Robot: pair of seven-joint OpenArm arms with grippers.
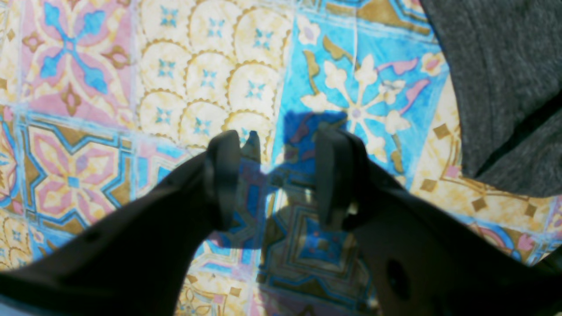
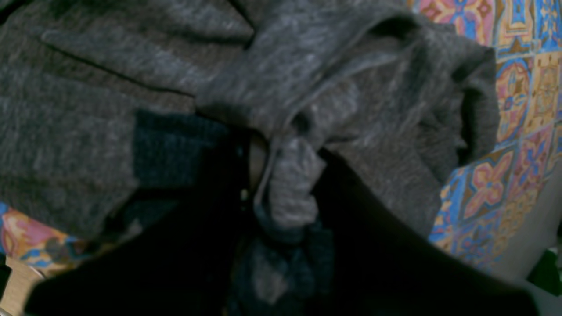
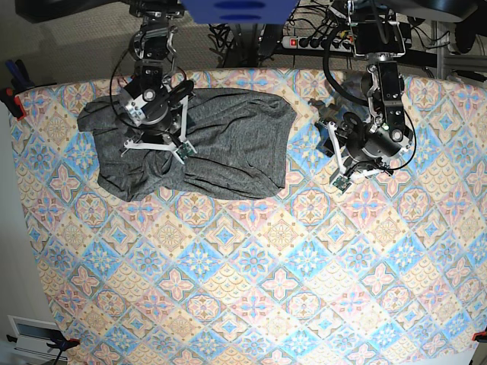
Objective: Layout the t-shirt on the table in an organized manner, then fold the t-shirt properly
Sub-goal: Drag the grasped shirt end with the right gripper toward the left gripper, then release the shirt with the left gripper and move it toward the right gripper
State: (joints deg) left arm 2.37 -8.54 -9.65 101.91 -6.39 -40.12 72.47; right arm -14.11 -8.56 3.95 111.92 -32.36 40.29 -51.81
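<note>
Heathered dark-grey jersey t-shirt (image 3: 198,144) lies rumpled, plain, no print or readable label, on the far side of the pastel tile-pattern table (image 3: 251,289). My right gripper (image 2: 281,188) pinches a bunched fold of it; my left gripper (image 1: 276,175) hangs parted and empty beside the shirt's edge.

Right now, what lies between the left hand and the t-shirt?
Only bare patterned table. In the base view nothing sits between the left hand and the t-shirt; the left wrist view agrees.
</note>
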